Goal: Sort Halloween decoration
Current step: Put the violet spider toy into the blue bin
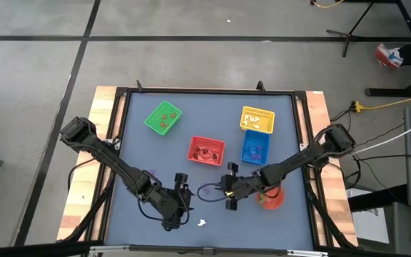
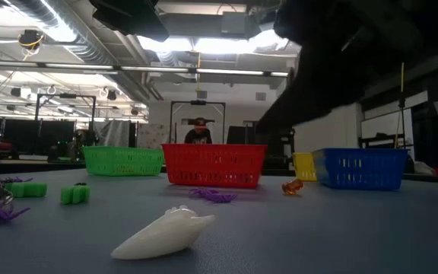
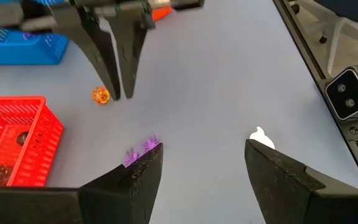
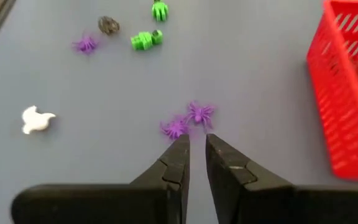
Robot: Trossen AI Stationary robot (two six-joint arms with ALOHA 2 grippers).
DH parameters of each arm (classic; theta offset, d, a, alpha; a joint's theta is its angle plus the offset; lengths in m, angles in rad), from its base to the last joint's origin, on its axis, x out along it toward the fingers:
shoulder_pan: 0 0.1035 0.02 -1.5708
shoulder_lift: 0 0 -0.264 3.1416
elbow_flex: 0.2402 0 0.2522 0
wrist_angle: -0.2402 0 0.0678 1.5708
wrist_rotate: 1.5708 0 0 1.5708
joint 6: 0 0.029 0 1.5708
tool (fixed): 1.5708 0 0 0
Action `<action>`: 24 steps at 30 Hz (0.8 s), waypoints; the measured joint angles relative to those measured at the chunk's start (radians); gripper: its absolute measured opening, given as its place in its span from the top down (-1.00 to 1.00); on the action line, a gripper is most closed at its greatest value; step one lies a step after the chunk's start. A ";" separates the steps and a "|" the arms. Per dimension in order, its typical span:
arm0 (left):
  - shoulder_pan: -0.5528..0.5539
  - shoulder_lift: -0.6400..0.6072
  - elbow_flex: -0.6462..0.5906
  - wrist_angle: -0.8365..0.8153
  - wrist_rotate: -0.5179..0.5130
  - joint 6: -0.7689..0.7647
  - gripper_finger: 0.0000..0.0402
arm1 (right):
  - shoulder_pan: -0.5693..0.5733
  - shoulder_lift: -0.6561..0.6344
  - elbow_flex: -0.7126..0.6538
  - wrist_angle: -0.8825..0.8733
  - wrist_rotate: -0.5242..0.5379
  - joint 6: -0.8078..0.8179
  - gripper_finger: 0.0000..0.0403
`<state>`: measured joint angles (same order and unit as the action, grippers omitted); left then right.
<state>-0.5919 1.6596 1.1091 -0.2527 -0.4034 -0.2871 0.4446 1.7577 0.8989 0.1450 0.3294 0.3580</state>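
Grey table, right gripper nearly closed, empty, beside purple spiders, left gripper wide open, half hiding them.

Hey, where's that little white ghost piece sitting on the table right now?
In the high view the white ghost lies near the table's front edge, just right of the open left gripper; the left wrist view shows it beside one finger.
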 joint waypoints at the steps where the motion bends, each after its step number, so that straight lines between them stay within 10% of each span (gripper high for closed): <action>1: 0.000 0.000 0.000 0.000 0.000 0.000 -0.05 | 0.000 -0.014 0.001 -0.016 0.000 0.000 0.75; 24: 0.000 0.000 0.000 0.003 0.000 0.000 -0.05 | 0.000 -0.037 0.002 0.083 -0.114 0.008 0.63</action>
<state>-0.5915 1.6596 1.1091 -0.2498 -0.4030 -0.2871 0.4446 1.7203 0.9012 0.2277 0.2157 0.3662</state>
